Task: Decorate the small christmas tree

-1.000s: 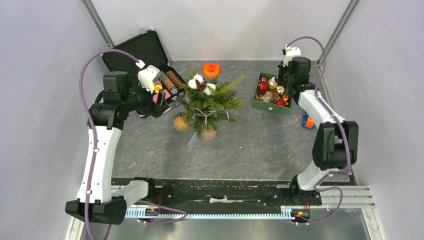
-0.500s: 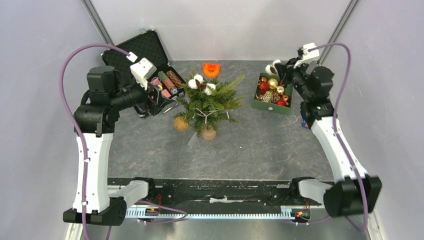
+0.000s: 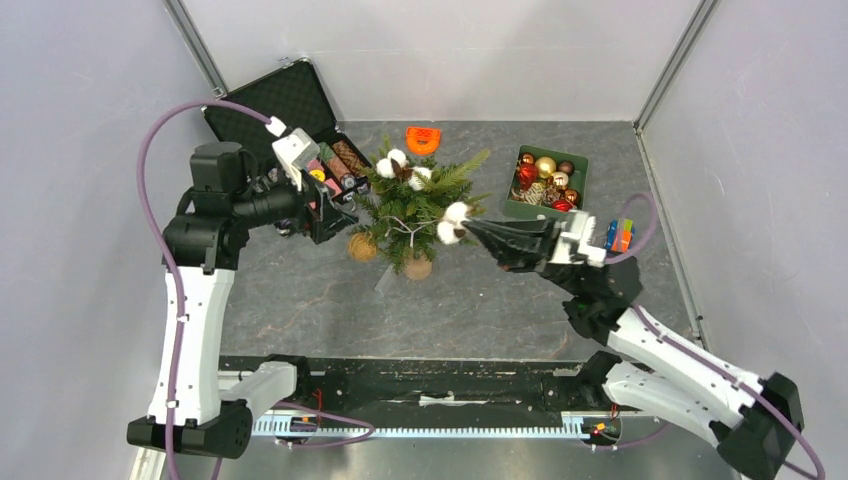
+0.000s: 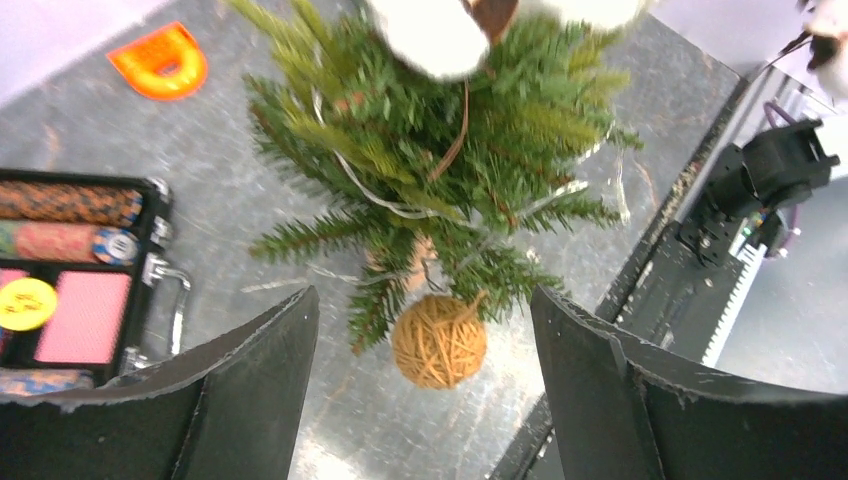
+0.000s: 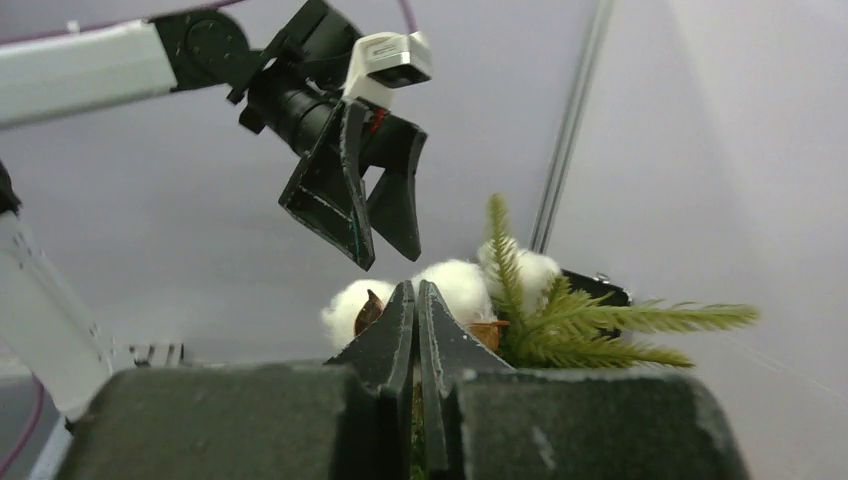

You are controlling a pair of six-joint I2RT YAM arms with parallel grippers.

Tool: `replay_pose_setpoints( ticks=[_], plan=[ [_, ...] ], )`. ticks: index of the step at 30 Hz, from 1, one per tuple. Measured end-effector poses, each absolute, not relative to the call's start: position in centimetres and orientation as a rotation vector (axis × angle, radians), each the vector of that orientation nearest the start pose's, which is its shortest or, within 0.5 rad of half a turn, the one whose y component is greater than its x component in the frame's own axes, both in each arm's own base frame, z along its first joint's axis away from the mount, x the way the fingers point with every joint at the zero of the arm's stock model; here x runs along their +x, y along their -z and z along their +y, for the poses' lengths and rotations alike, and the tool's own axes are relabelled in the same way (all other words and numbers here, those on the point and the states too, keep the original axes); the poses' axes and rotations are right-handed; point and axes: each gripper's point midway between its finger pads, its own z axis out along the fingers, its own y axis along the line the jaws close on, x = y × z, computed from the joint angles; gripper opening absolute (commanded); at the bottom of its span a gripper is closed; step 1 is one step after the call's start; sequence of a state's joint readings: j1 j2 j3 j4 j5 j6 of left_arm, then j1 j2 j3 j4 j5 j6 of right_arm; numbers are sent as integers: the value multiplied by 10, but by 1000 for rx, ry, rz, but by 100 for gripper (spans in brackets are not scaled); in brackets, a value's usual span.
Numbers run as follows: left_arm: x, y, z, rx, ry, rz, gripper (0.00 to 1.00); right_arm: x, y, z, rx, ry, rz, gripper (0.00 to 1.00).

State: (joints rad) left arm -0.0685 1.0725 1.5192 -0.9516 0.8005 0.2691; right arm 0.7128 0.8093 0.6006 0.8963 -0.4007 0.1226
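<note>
The small christmas tree (image 3: 415,200) stands mid-table on its tan stump (image 3: 417,267). It carries white cotton bolls (image 3: 398,162) and a twine ball (image 3: 362,247). My right gripper (image 3: 472,229) is shut on a white cotton ornament (image 3: 453,222) and holds it against the tree's right side. In the right wrist view its jaws (image 5: 415,292) are closed, with the cotton (image 5: 455,285) just beyond the tips. My left gripper (image 3: 325,212) is open and empty beside the tree's left side. In the left wrist view (image 4: 423,300) the twine ball (image 4: 438,340) hangs between its fingers.
A green box of baubles (image 3: 545,181) sits at the back right. An open black briefcase (image 3: 290,100) holding chips is at the back left, behind my left gripper. An orange piece (image 3: 422,138) lies behind the tree. A small coloured object (image 3: 620,235) lies near the right wall.
My right arm has swung from above the green box down and left to the tree, carrying the cotton ornament. My left gripper has shifted slightly toward the tree, still open.
</note>
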Motion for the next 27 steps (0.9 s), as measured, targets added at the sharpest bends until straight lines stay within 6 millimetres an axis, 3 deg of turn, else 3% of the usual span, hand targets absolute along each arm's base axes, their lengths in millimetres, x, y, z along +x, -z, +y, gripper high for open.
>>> replay_pose_setpoints(
  ticks=[3, 6, 8, 16, 24, 27],
  plan=[
    [233, -345, -140, 795, 758, 1850, 83, 175, -411, 275, -737, -908, 730, 0],
    [228, -322, -143, 786, 813, 1905, 84, 182, -403, 283, -789, -838, 699, 0],
    [228, -317, -144, 781, 826, 1920, 84, 186, -402, 288, -822, -795, 681, 0],
    [232, -323, -146, 793, 817, 1885, 84, 206, -411, 310, -956, -630, 602, 0],
    [231, -329, -146, 798, 813, 1870, 84, 231, -359, 331, -1117, -534, 679, 0],
    [231, -328, -146, 798, 814, 1871, 84, 236, -351, 334, -1135, -521, 698, 0]
  ],
)
